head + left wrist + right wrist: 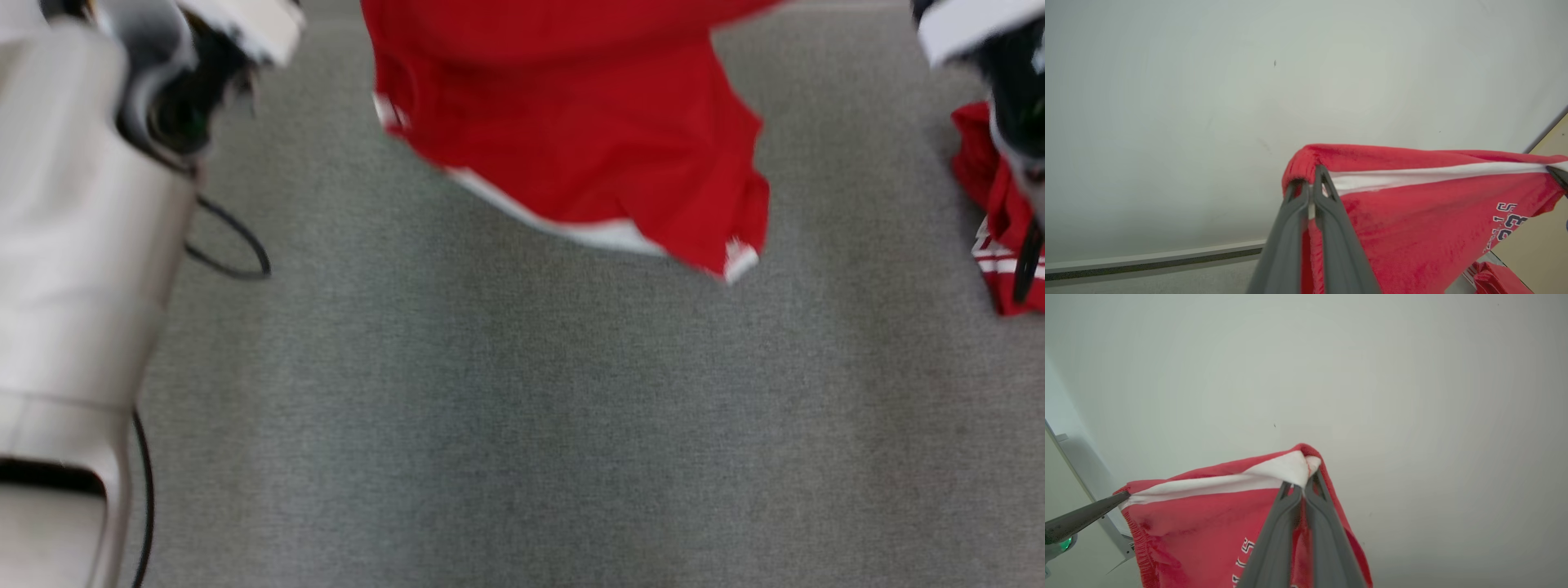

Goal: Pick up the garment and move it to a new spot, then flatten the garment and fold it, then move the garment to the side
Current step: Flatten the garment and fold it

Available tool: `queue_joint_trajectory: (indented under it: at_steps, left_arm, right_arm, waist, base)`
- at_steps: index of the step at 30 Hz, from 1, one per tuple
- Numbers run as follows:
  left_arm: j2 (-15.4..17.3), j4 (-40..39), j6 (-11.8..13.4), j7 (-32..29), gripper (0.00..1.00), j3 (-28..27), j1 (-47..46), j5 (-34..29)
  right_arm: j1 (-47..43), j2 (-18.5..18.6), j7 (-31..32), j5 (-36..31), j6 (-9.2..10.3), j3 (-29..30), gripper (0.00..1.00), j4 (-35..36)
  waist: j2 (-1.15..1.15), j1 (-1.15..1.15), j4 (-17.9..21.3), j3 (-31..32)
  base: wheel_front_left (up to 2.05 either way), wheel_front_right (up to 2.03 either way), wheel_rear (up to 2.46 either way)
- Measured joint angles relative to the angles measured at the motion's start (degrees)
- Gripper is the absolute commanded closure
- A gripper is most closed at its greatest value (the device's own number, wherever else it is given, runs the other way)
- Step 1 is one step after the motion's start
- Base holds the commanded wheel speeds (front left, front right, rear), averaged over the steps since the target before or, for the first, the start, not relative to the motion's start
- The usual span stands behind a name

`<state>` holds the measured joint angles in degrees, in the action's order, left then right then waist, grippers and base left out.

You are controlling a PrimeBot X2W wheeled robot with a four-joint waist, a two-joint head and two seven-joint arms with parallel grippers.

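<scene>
A pale, blank wall [1167,102] backs the scene. A grey, cloth-like surface [522,425] spreads flat beneath the robot. The red garment [571,147] hangs in the air above it, with its white-banded edge stretched sideways between the two arms and the rest dropping below. The left end effector [1309,183] and right end effector [1300,484] each clench one top corner, equally near, so lowering it flat looks like the coming move. A second red cloth [996,220] lies at the right edge.
</scene>
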<state>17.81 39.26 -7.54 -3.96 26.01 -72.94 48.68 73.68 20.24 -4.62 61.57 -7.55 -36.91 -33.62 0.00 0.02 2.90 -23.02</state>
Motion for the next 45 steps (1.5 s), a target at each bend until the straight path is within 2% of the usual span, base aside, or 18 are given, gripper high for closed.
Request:
queue_joint_trajectory:
  at_steps: [5, 9, 19, 24, 30, 36, 45]
  left_arm:
    - [-0.4, 5.1, 0.0, 3.5, 1.0, 0.7, -9.3, 1.1]
    - [-0.3, 8.7, 0.0, 5.1, 1.0, 1.9, -13.7, 2.4]
    - [1.3, 12.6, 0.0, 7.0, 1.0, 5.0, -16.9, 6.9]
    - [1.7, 12.6, 0.0, 7.5, 1.0, 9.7, -12.6, 8.5]
    - [3.6, 9.0, 0.0, 4.4, 1.0, 18.2, -3.2, 10.4]
    - [7.5, 2.0, 0.0, -0.1, 1.0, 24.2, 7.3, 16.6]
    - [13.0, -8.6, 0.0, -8.0, 1.0, 30.1, 21.4, 24.1]
  right_arm:
    - [9.4, -1.1, -4.7, -1.0, 0.0, -1.5, 1.0, -4.7]
    - [13.7, -1.0, -6.7, -1.0, -0.01, -3.4, 1.0, -6.4]
    - [17.2, -1.1, -8.7, 1.3, -0.01, -7.3, 1.0, -7.8]
    - [11.5, -0.9, -9.1, 3.3, -0.01, -11.8, 1.0, -8.0]
    - [2.6, 1.2, -8.3, 6.5, -0.01, -18.6, 1.0, -5.2]
    - [-6.4, 5.7, -5.3, 11.1, -0.01, -25.0, 1.0, 0.5]
    - [-20.3, 14.1, -0.5, 16.2, -0.01, -32.4, 1.0, 10.0]
  waist:
    - [0.0, 0.0, 0.8, -3.8]
    - [0.0, 0.0, 1.3, -3.9]
    - [0.0, 0.0, 2.1, -2.0]
    - [0.0, -0.01, 2.1, 0.5]
    - [-0.01, -0.01, 2.2, 4.8]
    - [0.0, -0.02, 2.0, 9.9]
    - [0.0, -0.03, 1.0, 17.7]
  base:
    - [0.0, 0.0, 0.0]
    - [0.0, 0.0, 0.0]
    - [0.0, 0.0, 0.0]
    - [0.0, 0.0, 0.0]
    - [0.0, 0.0, 0.0]
    - [0.0, 0.0, 0.0]
    - [0.0, 0.0, 0.0]
